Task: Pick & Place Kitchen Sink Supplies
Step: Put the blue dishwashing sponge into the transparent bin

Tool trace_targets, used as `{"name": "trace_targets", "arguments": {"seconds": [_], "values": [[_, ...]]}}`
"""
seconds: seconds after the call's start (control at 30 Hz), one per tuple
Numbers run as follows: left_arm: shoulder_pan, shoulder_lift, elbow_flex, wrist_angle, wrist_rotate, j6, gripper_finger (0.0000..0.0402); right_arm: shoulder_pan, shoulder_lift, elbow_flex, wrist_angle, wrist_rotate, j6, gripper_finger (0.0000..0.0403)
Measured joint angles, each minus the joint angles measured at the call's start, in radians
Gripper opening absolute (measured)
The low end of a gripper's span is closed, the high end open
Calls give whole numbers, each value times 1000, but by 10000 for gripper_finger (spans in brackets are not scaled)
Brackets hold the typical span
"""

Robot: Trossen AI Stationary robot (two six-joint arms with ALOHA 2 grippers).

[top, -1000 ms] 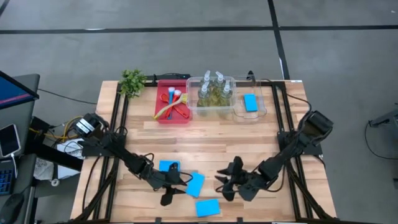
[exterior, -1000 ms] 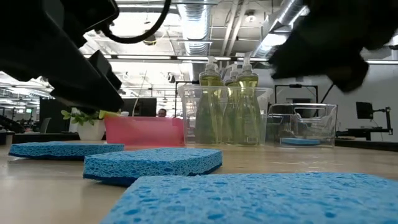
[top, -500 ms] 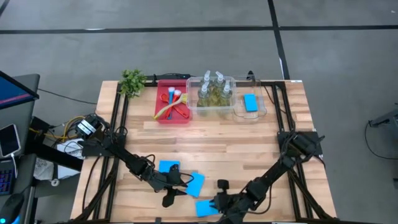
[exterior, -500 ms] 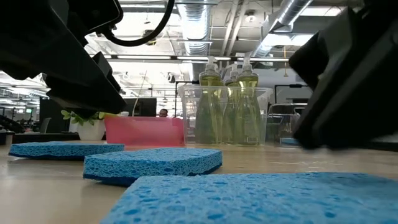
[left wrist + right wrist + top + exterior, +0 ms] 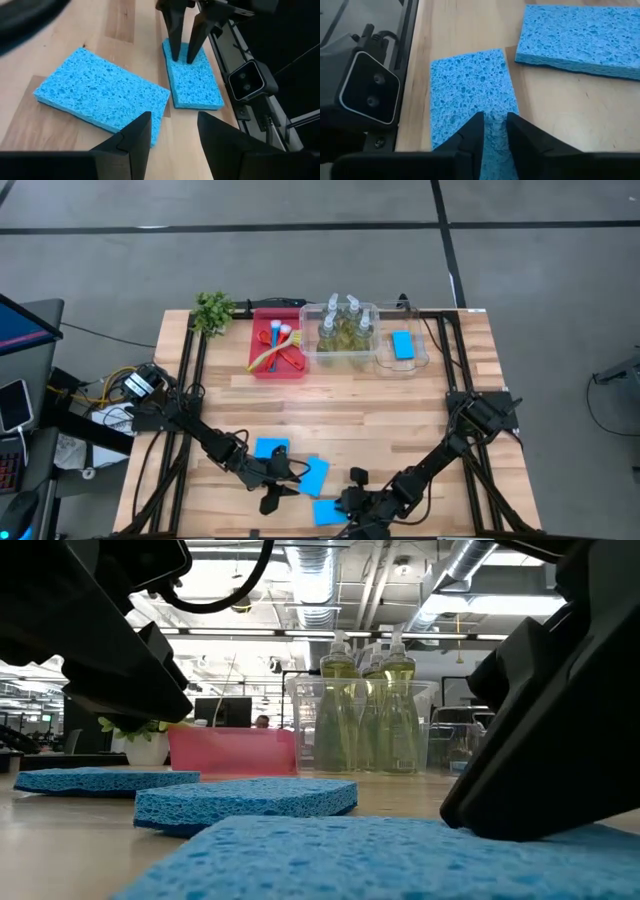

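The right gripper (image 5: 345, 505) has dropped onto the blue sponge (image 5: 326, 512) at the bench's near edge, fingers nearly closed and pinching its end, so a lift looks imminent, while the left gripper (image 5: 283, 485) hovers open nearby.

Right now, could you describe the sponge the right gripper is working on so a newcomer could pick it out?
Look along the table's front edge, below the clear bins. Of the three loose blue sponges there, it is the front sponge, nearest the edge. The right gripper has its fingers planted on its end, while the left gripper hovers open beside the others.
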Motion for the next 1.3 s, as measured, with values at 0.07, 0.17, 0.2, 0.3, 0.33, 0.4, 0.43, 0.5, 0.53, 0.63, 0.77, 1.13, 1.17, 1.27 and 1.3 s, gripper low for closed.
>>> {"name": "trace_targets", "arguments": {"seconds": [0.07, 0.17, 0.2, 0.3, 0.33, 0.4, 0.43, 0.5, 0.53, 0.63, 0.77, 1.13, 1.17, 1.27, 1.3], "values": [[0, 0, 0, 0, 0, 0, 163, 0, 0, 0, 2, 0, 1, 88], [0, 0, 0, 0, 0, 0, 163, 0, 0, -1, 22, 0, -12, 104], [0, 0, 0, 0, 0, 0, 163, 0, 0, -2, 32, 0, -26, 110], [0, 0, 0, 0, 0, 0, 163, 0, 0, -1, 50, 1, -66, 124], [0, 0, 0, 0, 0, 0, 163, 0, 0, 1, 44, 6, -80, 127], [0, 0, 0, 0, 0, 0, 163, 0, 1, 14, 32, 24, -102, 130], [0, 0, 0, 0, 0, 0, 163, 1, 1, 18, 30, 28, -112, 131], [0, 0, 0, 0, 0, 0, 163, -1, 1, 24, 25, 42, -133, 131], [0, 0, 0, 0, 0, 0, 163, -4, 1, 30, 26, 50, -152, 130], [0, 0, 0, 0, 0, 0, 163, -9, 1, 33, 23, 52, -206, 128], [0, 0, 0, 0, 0, 0, 163, -19, 1, 33, -27, 50, -198, 129], [1, 0, -1, 0, 0, 0, 163, -15, 5, 13, -115, 10, -43, 119], [1, 0, -1, 0, 0, 0, 163, -15, 5, 13, -135, 1, -27, 118], [1, 0, -1, 0, 0, 0, 163, -11, 1, 14, -227, -19, 55, 113], [1, 0, -1, 0, 0, 0, 163, -8, 0, 15, -269, -20, 89, 110]]}}
